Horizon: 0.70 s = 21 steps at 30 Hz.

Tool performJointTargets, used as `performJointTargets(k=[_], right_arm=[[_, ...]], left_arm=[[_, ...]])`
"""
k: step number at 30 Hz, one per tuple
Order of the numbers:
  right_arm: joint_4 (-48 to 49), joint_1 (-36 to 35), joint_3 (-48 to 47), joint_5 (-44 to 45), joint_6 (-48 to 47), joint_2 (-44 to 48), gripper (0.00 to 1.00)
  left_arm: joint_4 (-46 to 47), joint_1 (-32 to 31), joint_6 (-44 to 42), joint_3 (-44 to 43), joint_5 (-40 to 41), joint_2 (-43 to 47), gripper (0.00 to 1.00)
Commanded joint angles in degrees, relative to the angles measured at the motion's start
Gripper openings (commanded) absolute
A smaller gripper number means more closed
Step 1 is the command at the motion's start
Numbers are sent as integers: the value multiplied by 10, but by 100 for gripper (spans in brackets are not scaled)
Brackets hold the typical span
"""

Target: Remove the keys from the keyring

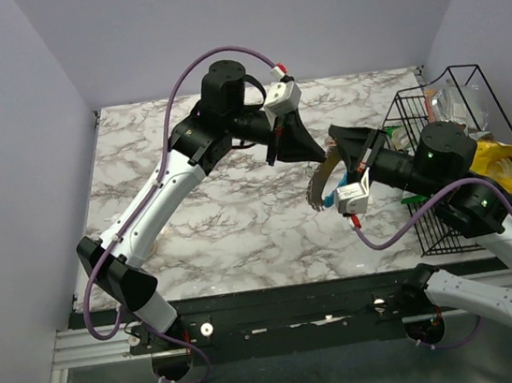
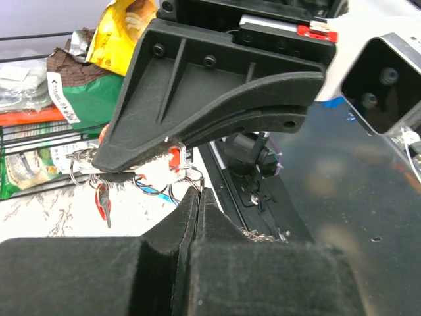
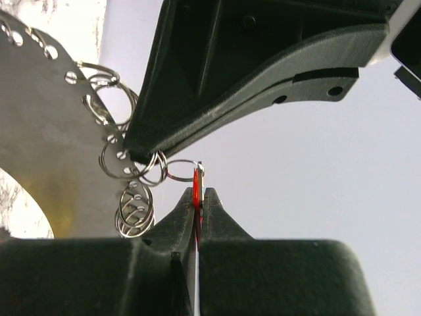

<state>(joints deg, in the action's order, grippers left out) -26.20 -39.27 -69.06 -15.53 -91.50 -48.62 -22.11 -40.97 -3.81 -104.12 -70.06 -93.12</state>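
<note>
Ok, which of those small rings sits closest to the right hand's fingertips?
The single thin ring just above the right hand, at the top of the red key it pinches; the other rings cluster further left along the perforated grey keyring.

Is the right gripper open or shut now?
Shut. The right gripper pinches a thin red key, seen edge-on; no gap shows between its jaws.

Two grippers (image 2: 197, 192) (image 3: 197, 191), one keyring (image 3: 52, 131), one basket (image 1: 455, 68)
</note>
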Motion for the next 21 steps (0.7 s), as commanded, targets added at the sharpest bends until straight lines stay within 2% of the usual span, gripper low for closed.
performJointTargets(k=[1, 2, 9, 21], right_arm=[[33, 6, -11, 20, 12, 17, 1], [33, 7, -8, 20, 12, 19, 1], [11, 8, 29, 14, -11, 30, 1], [-2, 6, 74, -13, -99, 39, 1]], left_arm=[[54, 13, 35, 15, -60, 30, 0], [73, 14, 66, 17, -72, 32, 0], [119, 14, 111, 22, -111, 39, 0], [215, 11, 198, 46, -126, 44, 0]])
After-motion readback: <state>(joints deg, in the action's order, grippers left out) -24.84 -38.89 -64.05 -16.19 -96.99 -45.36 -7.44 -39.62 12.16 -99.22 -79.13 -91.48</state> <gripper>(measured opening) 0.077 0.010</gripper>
